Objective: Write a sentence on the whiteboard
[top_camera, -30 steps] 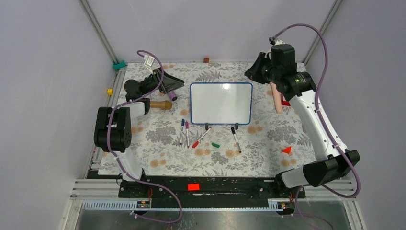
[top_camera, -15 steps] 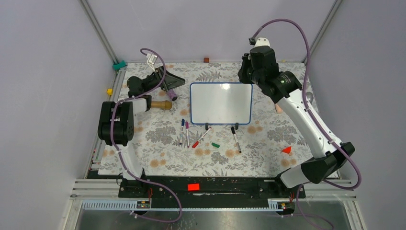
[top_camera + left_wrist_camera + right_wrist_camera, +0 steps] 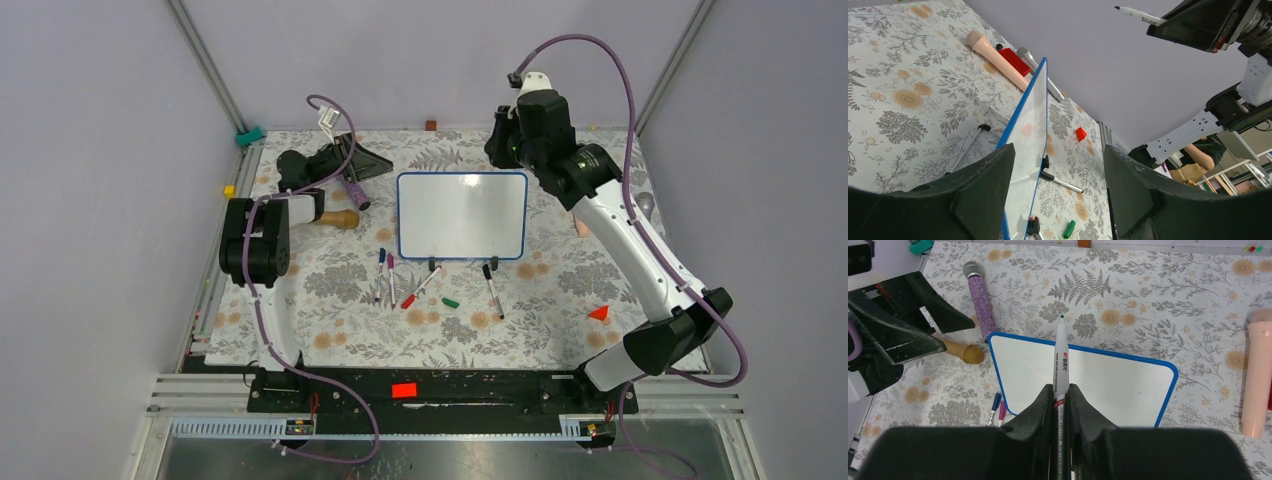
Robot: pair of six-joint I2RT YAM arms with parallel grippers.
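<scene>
Pale walls (image 3: 450,60) enclose a floral-patterned desk (image 3: 560,300). The whiteboard (image 3: 462,215) stands blank mid-desk. The right end effector (image 3: 1060,389) clamps a marker (image 3: 1060,350) near its far edge. The left end effector (image 3: 1059,149) gapes, holding nothing.

We found room to come down over the whiteboard (image 3: 462,215) from above. Loose markers (image 3: 420,287) crowded its near edge. A glittery purple microphone (image 3: 979,300) and a wooden handle (image 3: 960,351) blocked its left side, beside the left gripper (image 3: 368,165). A pink microphone (image 3: 1257,375) lay off to its right.

Top external — high at near edge, looking down. Left wrist low, skimming sideways; right wrist overhead, close. All share the whiteboard (image 3: 462,215).
</scene>
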